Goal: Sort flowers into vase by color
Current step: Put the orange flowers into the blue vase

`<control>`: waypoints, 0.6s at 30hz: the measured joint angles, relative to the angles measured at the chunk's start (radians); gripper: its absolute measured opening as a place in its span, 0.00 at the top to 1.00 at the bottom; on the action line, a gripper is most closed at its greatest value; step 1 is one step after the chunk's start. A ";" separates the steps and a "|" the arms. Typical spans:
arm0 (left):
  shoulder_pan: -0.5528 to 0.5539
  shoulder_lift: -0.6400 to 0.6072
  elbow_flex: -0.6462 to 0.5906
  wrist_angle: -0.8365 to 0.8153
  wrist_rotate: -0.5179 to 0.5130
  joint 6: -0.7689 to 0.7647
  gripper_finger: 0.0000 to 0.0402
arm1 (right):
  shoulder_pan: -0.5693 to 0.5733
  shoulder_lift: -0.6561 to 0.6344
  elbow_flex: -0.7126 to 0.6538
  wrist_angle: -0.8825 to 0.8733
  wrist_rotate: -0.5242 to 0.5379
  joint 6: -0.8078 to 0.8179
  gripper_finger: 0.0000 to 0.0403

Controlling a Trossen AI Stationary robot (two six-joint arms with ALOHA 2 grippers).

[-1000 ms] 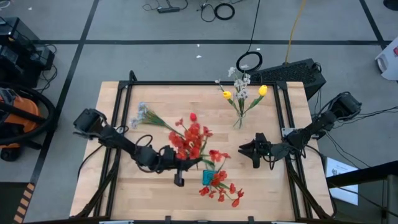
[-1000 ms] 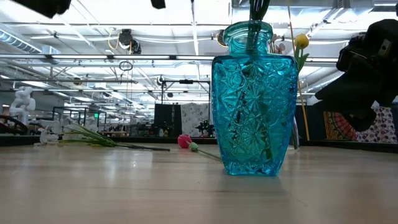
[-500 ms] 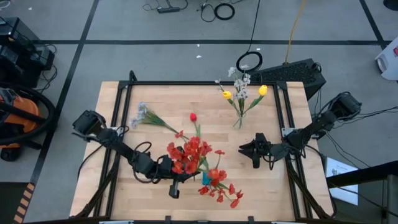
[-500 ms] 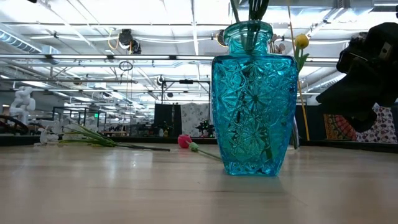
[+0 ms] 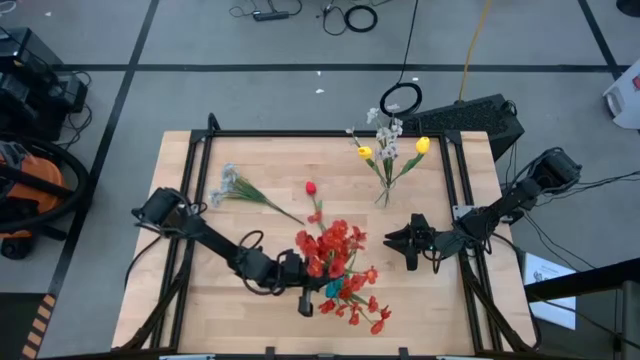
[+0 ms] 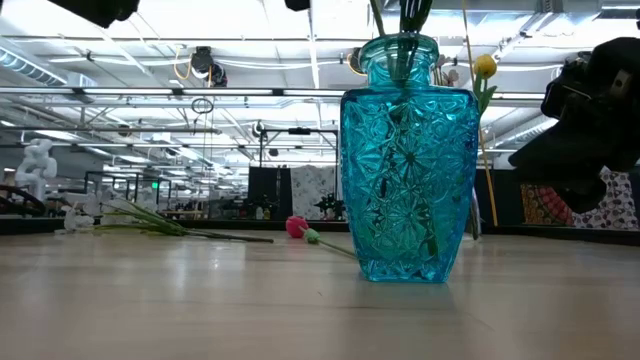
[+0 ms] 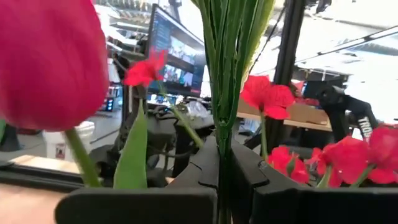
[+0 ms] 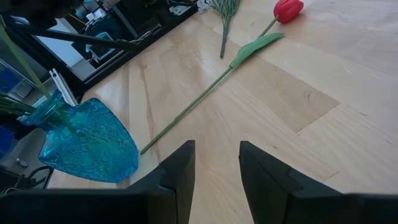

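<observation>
Left gripper (image 7: 224, 186): fingers clamped on a bundle of thin green stems, seen pinched tight between the two dark pads in the left wrist view. In the high view the left gripper (image 5: 305, 285) sits toward 6 o'clock on the table, just beside the vase on its 9 o'clock side. The held red bunch (image 5: 335, 250) stands above the gripper, blossoms fanning toward 12 o'clock, stems running down toward the vase mouth. Judgement: grip is low on the stems so the cut ends can be steered into the narrow neck; insertion looks partly done, release not yet.

Blue glass vase (image 6: 408, 160): translucent turquoise, pressed starburst facets, squared shoulders, short round neck. Green stems already stand in the neck. In the high view the vase (image 5: 335, 288) is mostly hidden under red blooms; more small red blossoms (image 5: 358, 312) spread toward 5 o'clock of it.

Flowers are plastic or fabric: stiff wiry stems, smooth tulip bud, thin crinkled petals.

Outward: single red tulip (image 5: 311, 188) lying flat toward 12 o'clock of the vase, long leaf and stem pointing back at it (right wrist view: tulip (image 8: 287, 9)). Pale sprig (image 5: 232, 185) lying at 10 o'clock. A clear vase holds the yellow tulips and whitish sprigs (image 5: 390, 150) toward 1 o'clock; its outline is hard to make out.

Right gripper (image 5: 400, 242): at 3 o'clock of the blue vase, near it, fingers apart, holding nothing, waiting.

Wooden table (image 5: 250, 155): pale planks, matt.
</observation>
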 joint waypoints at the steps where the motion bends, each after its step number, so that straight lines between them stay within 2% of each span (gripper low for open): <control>1: 0.003 0.007 0.001 0.001 0.004 0.000 0.98 | 0.000 0.000 0.000 -0.003 0.000 0.000 0.71; 7: 0.008 0.050 0.001 0.020 -0.002 0.001 0.98 | 0.000 0.000 0.000 -0.028 0.000 0.000 0.71; 13: 0.009 0.132 0.005 0.140 -0.006 0.044 0.98 | 0.000 0.000 0.000 -0.036 0.000 0.000 0.71; 18: 0.013 0.177 0.005 0.142 -0.008 0.043 0.97 | 0.000 0.000 0.000 -0.037 0.000 0.001 0.71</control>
